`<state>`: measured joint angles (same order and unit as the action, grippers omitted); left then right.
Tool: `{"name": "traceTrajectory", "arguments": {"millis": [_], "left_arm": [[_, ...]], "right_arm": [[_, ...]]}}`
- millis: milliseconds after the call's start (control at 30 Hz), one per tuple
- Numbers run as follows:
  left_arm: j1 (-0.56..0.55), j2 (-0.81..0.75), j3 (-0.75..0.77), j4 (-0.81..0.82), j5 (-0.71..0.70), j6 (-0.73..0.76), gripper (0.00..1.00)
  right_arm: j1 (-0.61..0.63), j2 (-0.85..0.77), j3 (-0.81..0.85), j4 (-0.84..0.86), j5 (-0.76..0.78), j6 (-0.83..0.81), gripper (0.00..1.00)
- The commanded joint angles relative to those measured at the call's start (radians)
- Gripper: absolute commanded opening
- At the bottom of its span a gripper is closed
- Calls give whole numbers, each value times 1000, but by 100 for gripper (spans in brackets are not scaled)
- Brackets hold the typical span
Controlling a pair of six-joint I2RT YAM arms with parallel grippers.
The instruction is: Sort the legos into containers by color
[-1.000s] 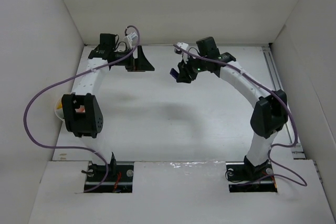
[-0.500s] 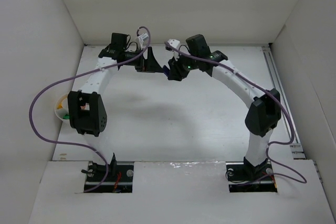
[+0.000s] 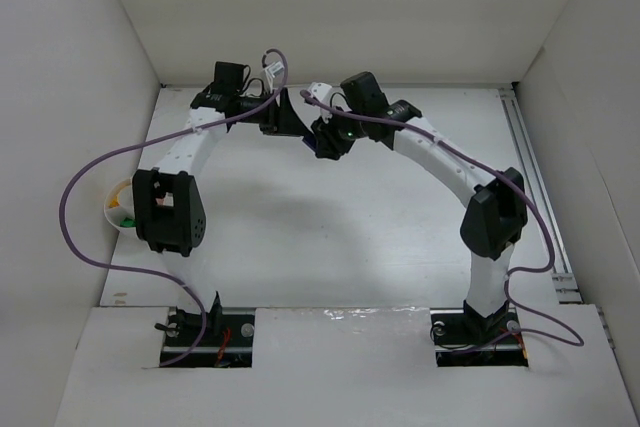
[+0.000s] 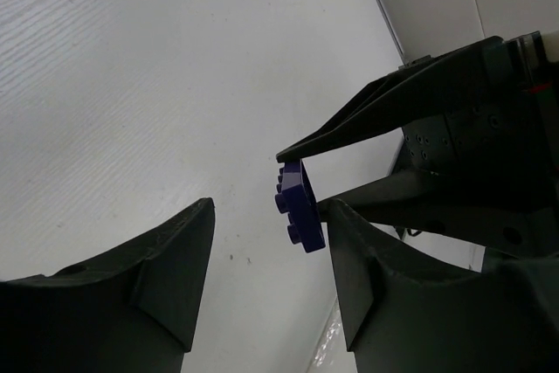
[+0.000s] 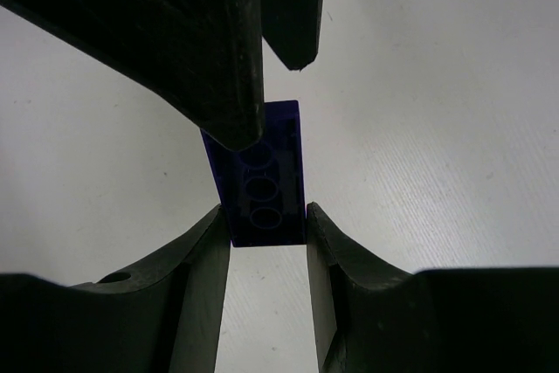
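My right gripper point(image 5: 265, 211) is shut on a purple-blue lego point(image 5: 260, 183) and holds it in the air at the back middle of the floor. In the left wrist view the same lego point(image 4: 300, 207) hangs between the spread fingers of my left gripper point(image 4: 272, 207), close to its right finger point(image 4: 371, 277). The left gripper is open and empty. In the top view the left gripper point(image 3: 290, 122) and right gripper point(image 3: 322, 139) meet tip to tip. A whitish cup point(image 3: 113, 209) at the far left holds yellow and green legos, partly hidden by the left arm.
White walls enclose the floor on three sides. A purple cable point(image 3: 75, 197) loops out from the left arm. A rail point(image 3: 530, 167) runs along the right edge of the floor.
The right gripper has carried the purple-blue lego leftward and the left gripper has swung right to meet it. The left fingers now stand on either side of the lego.
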<state>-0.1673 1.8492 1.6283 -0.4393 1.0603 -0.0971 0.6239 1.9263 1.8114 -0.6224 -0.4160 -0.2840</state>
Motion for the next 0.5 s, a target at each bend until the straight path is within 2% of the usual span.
{"name": "traceTrajectory", "arguments": {"millis": [0, 200, 300, 467], "left_arm": [[-9, -7, 30, 28, 41, -24, 49], [-28, -7, 21, 37, 41, -24, 52], [-28, -7, 21, 37, 41, -24, 46], [-28, 2, 21, 37, 41, -24, 31]], "right_arm": [[11, -1, 60, 27, 31, 6, 12], [20, -1, 60, 36, 40, 6, 12], [20, -1, 60, 36, 40, 6, 12], [30, -1, 60, 56, 60, 17, 12]]}}
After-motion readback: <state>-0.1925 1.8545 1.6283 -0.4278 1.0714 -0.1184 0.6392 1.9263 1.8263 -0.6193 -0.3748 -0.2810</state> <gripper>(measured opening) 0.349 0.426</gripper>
